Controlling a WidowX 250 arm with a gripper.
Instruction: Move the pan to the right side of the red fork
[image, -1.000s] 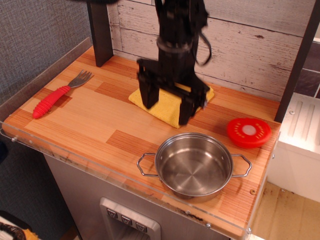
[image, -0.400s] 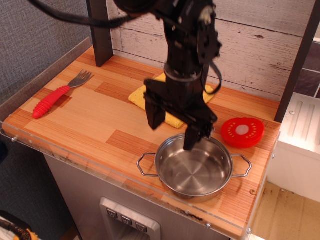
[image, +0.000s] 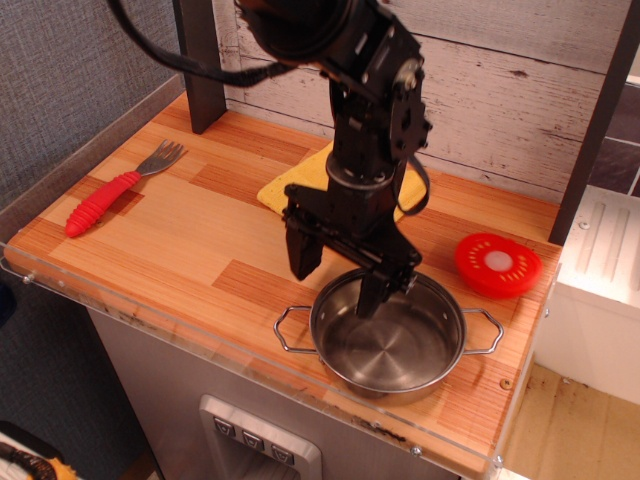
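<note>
The pan (image: 388, 332) sat at the table's (image: 180, 245) front edge, directly beneath the gripper (image: 337, 270). The gripper's jaws were spread and held nothing, straddling the pan's back-left rim; whether either touched the rim could not be told. The arm reached steeply down. The yellow cloth (image: 285, 188) lay behind it, the red tomato slice (image: 498, 264) to its right, the red fork (image: 118, 188) well off to its left.

The surface (image: 180, 235) is a wooden top of light and dark orange strips, with a clear plastic edge (image: 250, 375) along the front. Behind it stands a wall of whitewashed planks (image: 520, 90). On the left is a grey textured wall (image: 70, 70). Two dark posts (image: 200, 65) rise at the back. At right a white cabinet (image: 600, 290) stands on a pale wooden floor (image: 570, 430).
</note>
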